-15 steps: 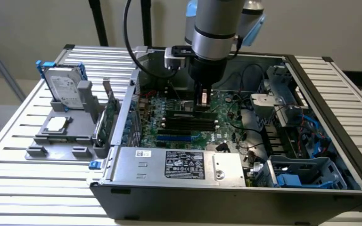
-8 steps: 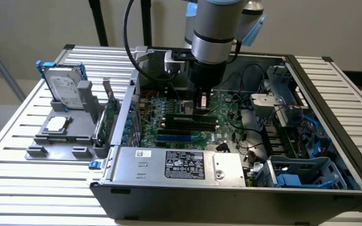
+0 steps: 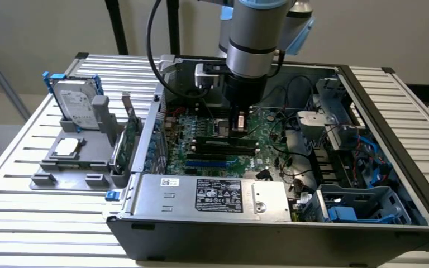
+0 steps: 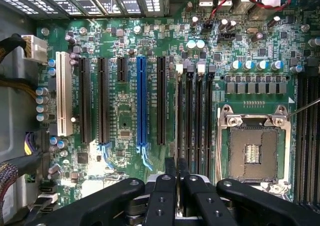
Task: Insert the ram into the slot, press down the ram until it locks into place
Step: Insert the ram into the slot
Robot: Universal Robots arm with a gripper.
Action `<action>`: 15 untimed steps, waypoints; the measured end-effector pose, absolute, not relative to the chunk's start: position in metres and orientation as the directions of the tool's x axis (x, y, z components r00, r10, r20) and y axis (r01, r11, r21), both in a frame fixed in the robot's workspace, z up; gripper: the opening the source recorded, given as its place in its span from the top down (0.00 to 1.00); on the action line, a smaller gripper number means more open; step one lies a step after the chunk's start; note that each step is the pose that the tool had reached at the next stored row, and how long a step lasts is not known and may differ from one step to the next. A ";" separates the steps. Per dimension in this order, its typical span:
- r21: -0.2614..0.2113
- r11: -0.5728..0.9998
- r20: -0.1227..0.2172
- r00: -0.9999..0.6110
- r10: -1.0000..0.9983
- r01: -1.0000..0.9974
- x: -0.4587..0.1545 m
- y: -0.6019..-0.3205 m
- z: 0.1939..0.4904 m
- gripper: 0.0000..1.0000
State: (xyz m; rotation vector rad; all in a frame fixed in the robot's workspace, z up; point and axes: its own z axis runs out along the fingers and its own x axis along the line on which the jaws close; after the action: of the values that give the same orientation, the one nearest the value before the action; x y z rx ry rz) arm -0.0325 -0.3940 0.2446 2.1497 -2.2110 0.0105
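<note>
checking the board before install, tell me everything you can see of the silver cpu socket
The CPU socket is a square frame of shiny silver metal, with screws along one edge, around a dark, empty contact field with a small rectangular block at its middle. No chip or cooler sits in it. It lies flat on the green motherboard, beside the row of long black memory slots.

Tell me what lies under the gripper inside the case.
Under the gripper lies the green motherboard, with parallel black memory slots beside the silver CPU socket. The gripper covers one end of those slots and the board there.
</note>
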 end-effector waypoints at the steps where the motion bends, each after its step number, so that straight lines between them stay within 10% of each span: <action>1: 0.035 0.029 0.046 -0.027 -0.999 -0.999 -0.032 -0.393 0.244 0.87; 15: 0.035 0.029 0.046 -0.027 -0.999 -0.999 -0.032 -0.391 0.236 0.87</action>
State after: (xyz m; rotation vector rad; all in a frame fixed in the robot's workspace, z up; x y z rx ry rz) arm -0.0323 -0.3913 0.2361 2.1502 -2.2107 0.0104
